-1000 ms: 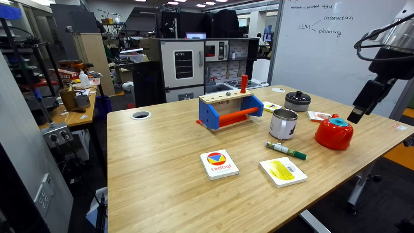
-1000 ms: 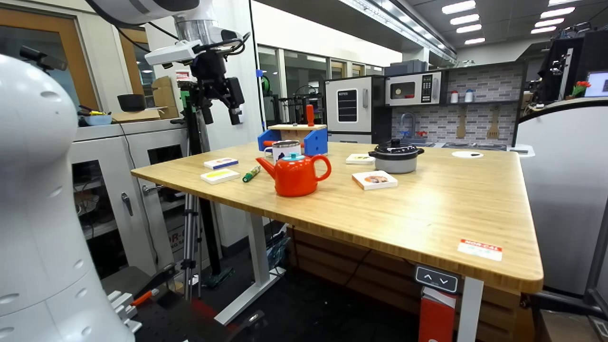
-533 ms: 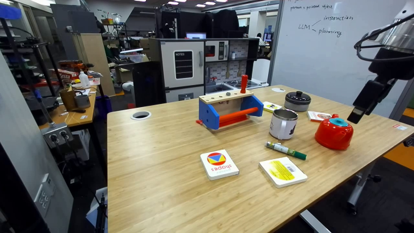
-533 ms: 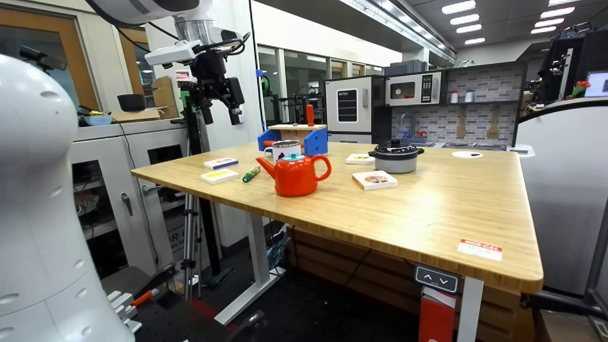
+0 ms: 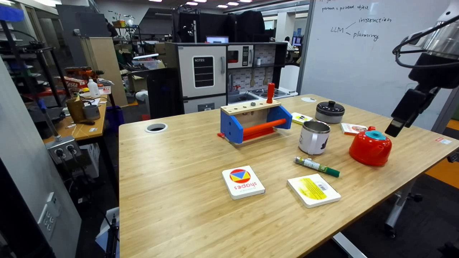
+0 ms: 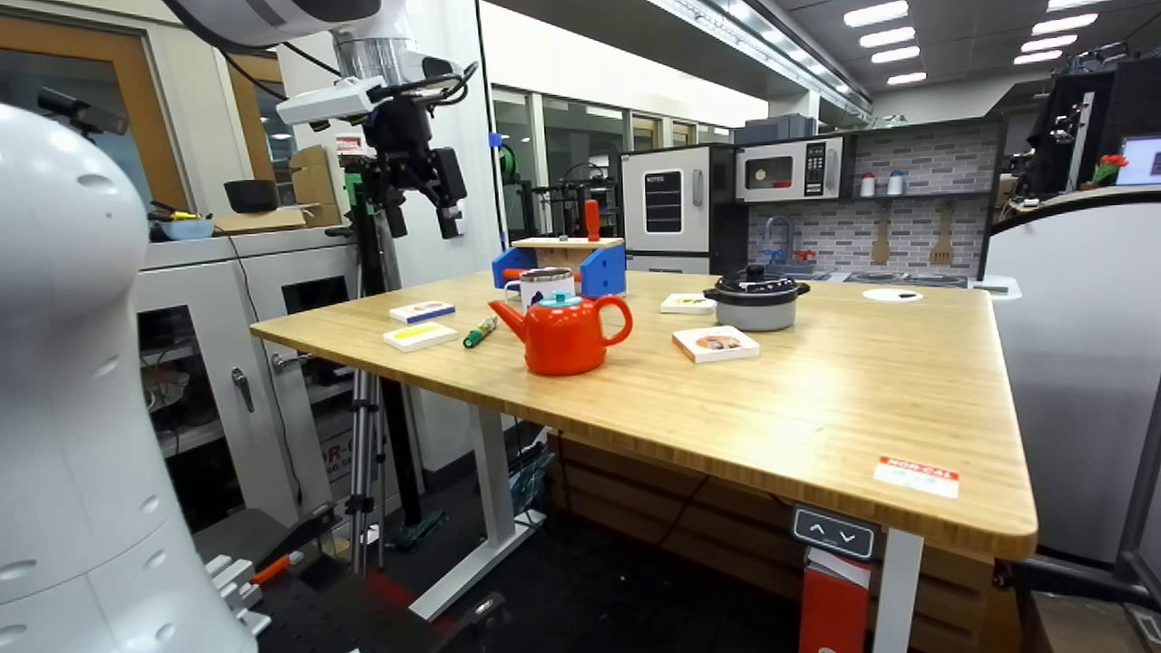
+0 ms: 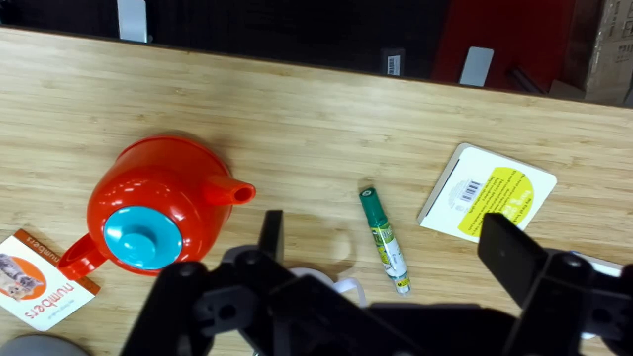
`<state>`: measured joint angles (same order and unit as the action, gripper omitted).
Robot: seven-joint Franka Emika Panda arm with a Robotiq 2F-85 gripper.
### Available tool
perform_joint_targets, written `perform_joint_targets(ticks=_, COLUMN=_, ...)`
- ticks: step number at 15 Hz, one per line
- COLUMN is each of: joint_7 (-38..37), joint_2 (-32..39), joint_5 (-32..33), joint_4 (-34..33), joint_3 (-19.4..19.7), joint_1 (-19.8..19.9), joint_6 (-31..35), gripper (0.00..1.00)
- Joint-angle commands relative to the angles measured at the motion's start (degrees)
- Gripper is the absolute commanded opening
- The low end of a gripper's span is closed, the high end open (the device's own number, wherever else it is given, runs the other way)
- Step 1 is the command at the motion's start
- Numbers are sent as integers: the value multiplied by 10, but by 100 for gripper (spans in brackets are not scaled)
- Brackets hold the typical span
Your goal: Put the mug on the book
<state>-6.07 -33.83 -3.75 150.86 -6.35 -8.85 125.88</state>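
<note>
The mug is white with dark prints, a shiny metal rim and inside, and a side handle. It stands upright on the table; in an exterior view it is partly behind the teapot. In the wrist view only its handle and a bit of rim show below the gripper. The book, white with a red, yellow and blue circle, lies flat, also in an exterior view; in the wrist view a finger mostly hides it. My gripper is open and empty, high above the table, in both exterior views.
A red teapot stands near the mug. A green marker and a white book with a yellow circle lie in front of it. A toolbox toy, a lidded pot and two more small books are farther back.
</note>
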Motion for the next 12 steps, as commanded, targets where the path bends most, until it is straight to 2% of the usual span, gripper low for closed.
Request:
perform_joint_targets(ticks=1, joint_7=2, joint_2=0, joint_5=-3, joint_4=-1, joint_3=-4, joint_1=5, joint_6=-2, gripper=100)
perform_joint_targets(ticks=4, joint_7=5, joint_2=0, joint_5=0, joint_4=-4, joint_3=-5, joint_1=5, joint_6=5, gripper=100)
perform_joint_targets(ticks=6, joint_7=3, joint_2=4, joint_5=27, joint_4=-16, joint_3=-19, joint_1=9, joint_6=31, gripper=100)
perform_joint_targets(ticks=12, joint_7=-7, joint_2=36, joint_5=120, joint_4=-44, joint_3=-74, joint_1=15, joint_6=179, gripper=100)
